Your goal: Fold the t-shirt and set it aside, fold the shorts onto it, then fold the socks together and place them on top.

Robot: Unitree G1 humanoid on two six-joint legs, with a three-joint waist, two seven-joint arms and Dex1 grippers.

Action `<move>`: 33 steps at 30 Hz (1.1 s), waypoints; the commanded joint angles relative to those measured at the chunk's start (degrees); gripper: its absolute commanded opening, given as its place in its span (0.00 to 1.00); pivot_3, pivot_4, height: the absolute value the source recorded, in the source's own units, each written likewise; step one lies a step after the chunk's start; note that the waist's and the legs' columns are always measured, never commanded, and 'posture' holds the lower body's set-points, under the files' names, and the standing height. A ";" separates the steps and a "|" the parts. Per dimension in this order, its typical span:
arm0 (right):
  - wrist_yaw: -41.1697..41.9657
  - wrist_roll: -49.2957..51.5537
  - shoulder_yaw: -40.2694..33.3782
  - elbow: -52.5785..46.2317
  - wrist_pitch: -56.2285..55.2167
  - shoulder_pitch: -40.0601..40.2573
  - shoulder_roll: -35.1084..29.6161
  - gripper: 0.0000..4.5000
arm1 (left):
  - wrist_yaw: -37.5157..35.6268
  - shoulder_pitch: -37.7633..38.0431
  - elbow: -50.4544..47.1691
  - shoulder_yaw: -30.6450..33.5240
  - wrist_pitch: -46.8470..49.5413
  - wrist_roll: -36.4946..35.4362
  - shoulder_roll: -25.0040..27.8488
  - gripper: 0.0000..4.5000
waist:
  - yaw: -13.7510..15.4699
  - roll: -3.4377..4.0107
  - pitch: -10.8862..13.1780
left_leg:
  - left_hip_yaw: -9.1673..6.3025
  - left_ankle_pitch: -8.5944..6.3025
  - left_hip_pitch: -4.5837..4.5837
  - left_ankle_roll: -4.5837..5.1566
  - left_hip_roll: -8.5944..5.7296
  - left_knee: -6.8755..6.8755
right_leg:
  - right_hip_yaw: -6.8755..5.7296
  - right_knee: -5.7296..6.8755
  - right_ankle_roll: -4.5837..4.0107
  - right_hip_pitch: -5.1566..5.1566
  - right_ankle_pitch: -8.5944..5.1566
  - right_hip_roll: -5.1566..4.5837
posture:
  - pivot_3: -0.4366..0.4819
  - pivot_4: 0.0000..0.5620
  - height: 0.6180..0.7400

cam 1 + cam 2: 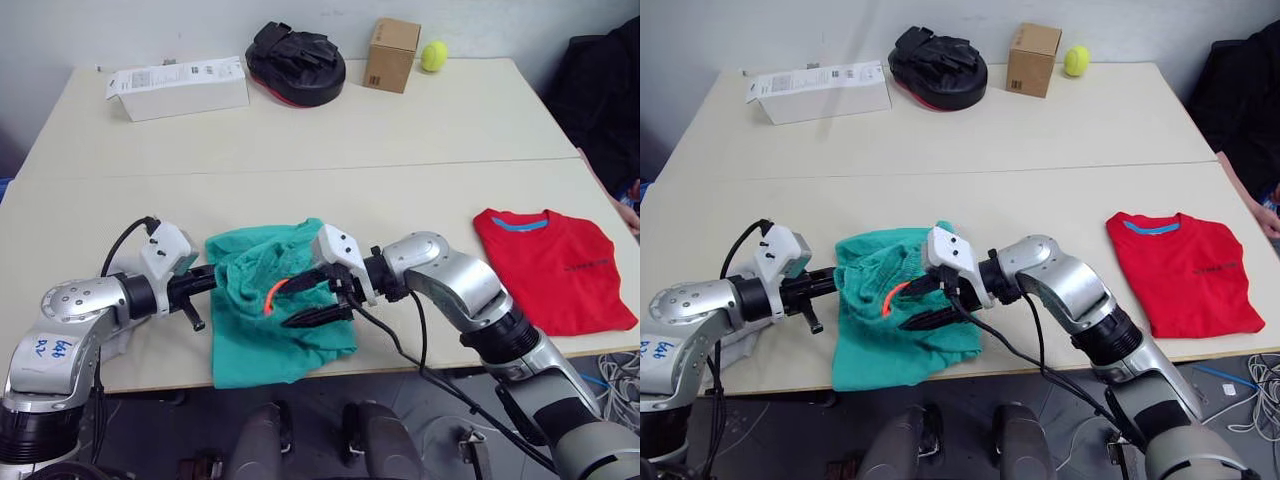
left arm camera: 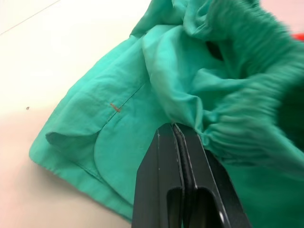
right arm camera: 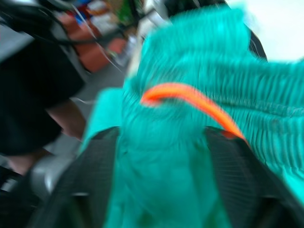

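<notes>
I have both arms working the shorts (image 1: 270, 320), which lie bunched at the near edge of the table (image 1: 330, 140), hanging a little over it in front of me. My left gripper (image 2: 178, 130) is pinched shut on a fold of the teal cloth just beside the gathered waistband, its two black fingers pressed flat together with fabric drawn in at the tips. My right gripper (image 1: 318, 300) comes in from the other side at the waistband, where the orange drawstring (image 1: 272, 295) loops out; the wrist view shows bunched cloth packed between its fingers, but they are apart and opening, not clamped on the shorts. Working at the waistband like this looks meant to let me lift and spread the garment before folding it. The t-shirt (image 1: 556, 266) already lies folded flat at the table's right end, well apart from the shorts, so I judge the first step done and the shirt waiting as the base of the stack. A pale cloth under my left arm may be the socks; I cannot tell.
</notes>
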 commanded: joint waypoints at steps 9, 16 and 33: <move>2.08 5.93 -11.66 0.53 5.32 -1.20 -6.08 0.98 | -4.29 -1.42 2.94 7.08 -1.41 -4.96 7.69 0.00 | 0.18 0.00 0.00 | 0.00 0.01 0.00 -0.01 -0.01 -0.15 | 0.01 -0.12 -0.05 -0.02 -0.03 -0.01 | 0.48 0.27 1.00; 0.93 5.69 -14.05 1.32 7.28 2.02 -9.81 0.99 | -6.65 -9.37 -4.47 -2.60 1.88 -9.71 7.13 0.00 | 0.22 0.00 0.00 | 0.01 0.03 0.00 -0.03 -0.06 -0.22 | 0.01 -0.15 -0.05 0.00 -0.03 -0.02 | 0.48 0.27 1.00; -0.57 -11.33 -1.37 1.48 -16.38 8.73 -2.54 0.49 | -6.91 -14.13 13.23 -24.32 -16.60 8.24 -1.35 0.00 | 0.19 0.00 0.00 | 0.34 0.24 0.04 0.04 0.00 -0.06 | 0.12 0.00 -0.09 -0.09 -0.03 0.08 | 0.48 0.27 1.00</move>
